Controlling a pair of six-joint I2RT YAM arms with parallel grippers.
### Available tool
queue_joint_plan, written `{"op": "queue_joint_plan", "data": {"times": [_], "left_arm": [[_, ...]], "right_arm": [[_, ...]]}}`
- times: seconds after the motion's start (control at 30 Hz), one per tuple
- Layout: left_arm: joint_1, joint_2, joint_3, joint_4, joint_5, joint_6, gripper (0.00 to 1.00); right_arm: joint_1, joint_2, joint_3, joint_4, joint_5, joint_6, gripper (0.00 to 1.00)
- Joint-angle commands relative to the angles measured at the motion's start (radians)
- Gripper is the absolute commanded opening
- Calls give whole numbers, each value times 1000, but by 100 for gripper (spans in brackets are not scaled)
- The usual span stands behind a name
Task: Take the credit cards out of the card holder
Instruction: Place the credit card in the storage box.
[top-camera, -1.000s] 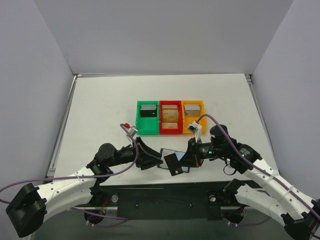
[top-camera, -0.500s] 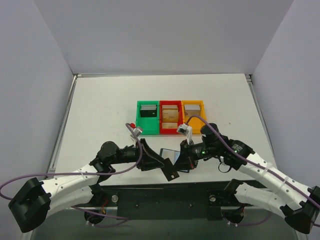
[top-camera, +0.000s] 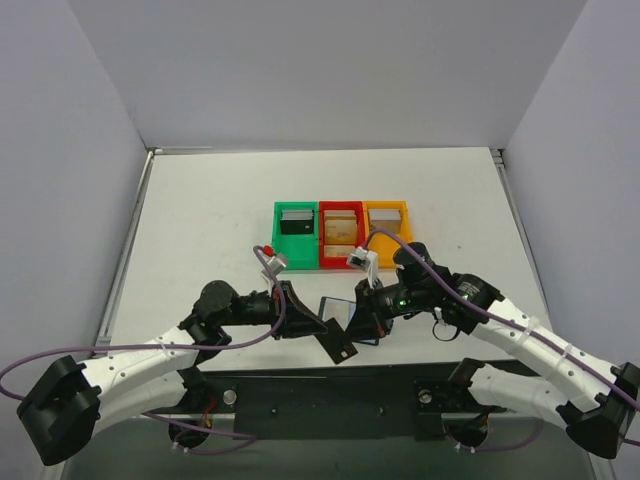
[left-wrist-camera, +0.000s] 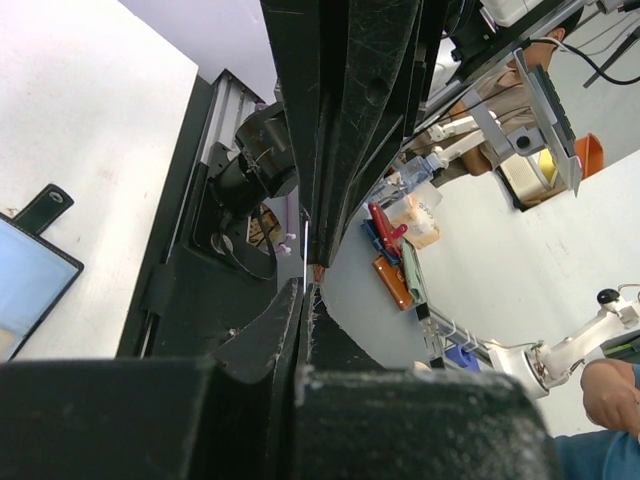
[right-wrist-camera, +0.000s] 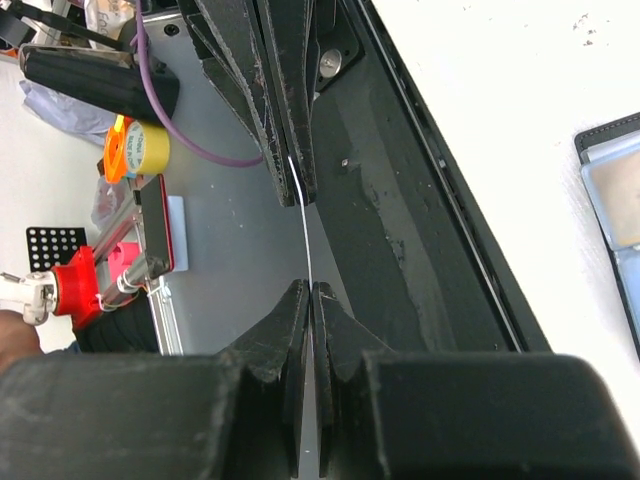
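A black credit card (top-camera: 340, 346) hangs edge-up between the two grippers, high above the table's near edge. My left gripper (top-camera: 319, 327) is shut on its left end and my right gripper (top-camera: 361, 322) is shut on its right end. Each wrist view shows the card as a thin pale line: the card (left-wrist-camera: 303, 240) runs from my left gripper (left-wrist-camera: 307, 286) to the other one's fingers (left-wrist-camera: 340, 120), and the card (right-wrist-camera: 306, 240) runs on from my right gripper (right-wrist-camera: 308, 286). The card holder (top-camera: 336, 308) lies open on the table under them, pale blue panels up; the holder (left-wrist-camera: 22, 285) (right-wrist-camera: 612, 190) sits at a frame edge.
Green bin (top-camera: 295, 236), red bin (top-camera: 342, 236) and orange bin (top-camera: 387, 228) stand in a row behind the grippers, each with a card inside. The black base rail (top-camera: 330, 385) runs along the table's near edge. Grey walls close off three sides.
My left gripper has shut on the card's free end. The right gripper, still shut on the card, has shifted a little left and toward me.
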Motion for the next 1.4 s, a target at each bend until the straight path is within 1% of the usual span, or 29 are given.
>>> {"op": "queue_joint_plan", "data": {"times": [0.0, 0.1, 0.17, 0.23, 0.33, 0.4, 0.43, 0.47, 0.5, 0.57, 0.6, 0.73, 0.97, 1.03, 1.07, 1.17, 1.27, 1.33, 1.37], "left_arm": [[-7, -22, 36, 48, 10, 13, 0], [-7, -57, 20, 26, -39, 22, 0], [-7, -86, 6, 11, -103, 35, 0], [-5, -124, -18, 18, -161, 36, 0], [-5, -183, -61, 20, -243, 38, 0], [-5, -221, -81, 15, -295, 42, 0], [-5, -244, -86, 11, -316, 47, 0], [-5, -253, -95, 6, -329, 50, 0], [-5, -272, -105, 6, -345, 52, 0], [-5, -298, -124, 12, -372, 49, 0], [-5, -313, -127, 17, -378, 47, 0], [-3, -350, -148, 14, -410, 36, 0], [0, -381, -150, 8, -416, 29, 0], [1, -382, -144, 8, -412, 26, 0], [4, -378, -142, 8, -399, 24, 0], [12, -364, -136, 12, -372, 16, 0], [16, -342, -139, 23, -347, 0, 0], [24, -339, -147, 31, -346, -10, 0], [27, -341, -148, 43, -352, -13, 0]], "right_arm": [[8, 14, 53, 13, 3, -10, 5], [8, 12, 50, 45, 36, 10, 23], [5, 12, 45, 76, 65, 28, 29], [-3, 11, 48, 99, 118, 48, 33], [-20, 3, 42, 145, 217, 85, 35], [-41, -6, 14, 245, 178, 105, 38], [-47, -12, -16, 347, 169, 111, 39], [-48, -25, -30, 381, 168, 119, 40], [-46, -32, -45, 438, 171, 120, 41], [-54, -26, -26, 431, 211, 120, 41], [-61, -16, -4, 420, 169, 113, 39], [-86, 67, 48, 365, 103, 117, 32], [-94, 104, 20, 452, -15, 175, 31], [-104, 107, -1, 529, -69, 218, 33], [-113, 106, -18, 577, -81, 241, 40], [-138, 93, -49, 676, -117, 309, 47], [-153, 83, -56, 710, -146, 340, 47], [-153, 83, -44, 682, -157, 324, 46], [-150, 81, -38, 656, -160, 311, 44]]}}
